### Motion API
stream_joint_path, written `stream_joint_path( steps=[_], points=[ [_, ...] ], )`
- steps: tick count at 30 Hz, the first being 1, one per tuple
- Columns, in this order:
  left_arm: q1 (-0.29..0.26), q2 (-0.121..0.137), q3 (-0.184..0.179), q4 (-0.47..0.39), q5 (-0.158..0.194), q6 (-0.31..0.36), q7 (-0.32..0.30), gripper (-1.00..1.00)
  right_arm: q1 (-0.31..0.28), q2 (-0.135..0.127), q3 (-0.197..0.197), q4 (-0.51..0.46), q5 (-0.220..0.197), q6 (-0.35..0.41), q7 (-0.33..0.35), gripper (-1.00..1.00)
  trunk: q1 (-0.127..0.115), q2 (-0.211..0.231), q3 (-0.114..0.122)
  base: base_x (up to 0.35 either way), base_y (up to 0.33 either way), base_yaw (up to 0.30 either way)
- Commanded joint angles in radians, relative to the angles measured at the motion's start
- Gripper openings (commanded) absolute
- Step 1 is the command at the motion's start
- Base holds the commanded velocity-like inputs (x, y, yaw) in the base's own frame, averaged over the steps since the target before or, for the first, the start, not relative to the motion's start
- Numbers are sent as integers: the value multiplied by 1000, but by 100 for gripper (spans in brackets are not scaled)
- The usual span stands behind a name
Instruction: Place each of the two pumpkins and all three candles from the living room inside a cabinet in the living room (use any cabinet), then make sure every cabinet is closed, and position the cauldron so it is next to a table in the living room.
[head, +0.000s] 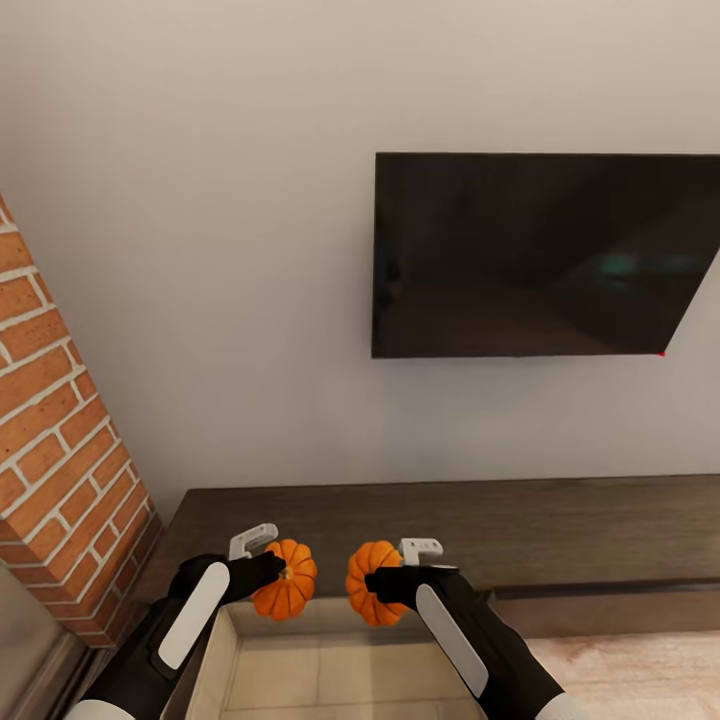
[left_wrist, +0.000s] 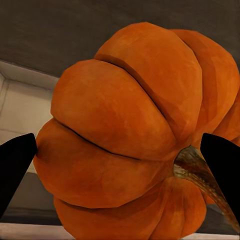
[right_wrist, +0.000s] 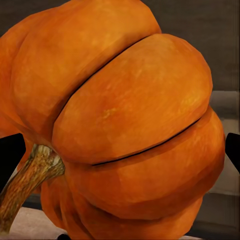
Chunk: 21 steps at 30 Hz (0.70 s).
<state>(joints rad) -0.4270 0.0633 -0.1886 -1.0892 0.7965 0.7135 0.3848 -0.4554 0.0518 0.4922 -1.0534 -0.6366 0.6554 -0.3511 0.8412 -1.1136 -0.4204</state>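
Both ribbed orange pumpkins (head: 286, 580) (head: 370, 583) — brown-stemmed — sit clamped in left hand (head: 268, 568) and right hand (head: 392, 580).

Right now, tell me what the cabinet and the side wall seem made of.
The cabinet: dark-brown wood or wood veneer, matte, with faint streaked grain on its top. The side wall: red brick with pale mortar lines, rough-looking. Being renders, both are only apparent.

At the upper right of your head view a dark, switched-off television (head: 545, 255) hangs on the pale wall (head: 200, 250), a red brick pillar (head: 60, 440) runs down the left edge, and pale flooring (head: 640, 670) shows at the lower right.
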Motion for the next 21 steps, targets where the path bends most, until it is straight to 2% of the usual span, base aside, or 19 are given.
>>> stream_joint_path(
  steps=[1, 8, 11, 15, 21],
  points=[
    [-1, 1, -3, -1, 10, 1, 11, -100, -3, 0, 2, 7, -12, 0, -12, -100, 4, -8, -4, 0, 0, 0],
    [-2, 1, -3, -1, 10, 40, 16, -100, -50, 11, 2, 107, -16, 2, -21, -100, 31, -57, -26, 0, 0, 0],
    [-1, 1, -3, -4, 10, 47, 21, -100, -53, 17, 2, 116, -18, 2, -22, -100, 42, -78, -36, 0, 0, 0],
    [-1, -2, -4, -22, 12, 67, 62, -100, -54, 18, 2, 119, -20, 4, -22, -100, 58, -106, -48, 0, 0, 0],
    [-1, -25, -3, -45, 14, 124, 129, -100, -54, 19, 1, 121, -21, 5, -21, -100, 58, -106, -48, 0, 0, 0]
  ],
)
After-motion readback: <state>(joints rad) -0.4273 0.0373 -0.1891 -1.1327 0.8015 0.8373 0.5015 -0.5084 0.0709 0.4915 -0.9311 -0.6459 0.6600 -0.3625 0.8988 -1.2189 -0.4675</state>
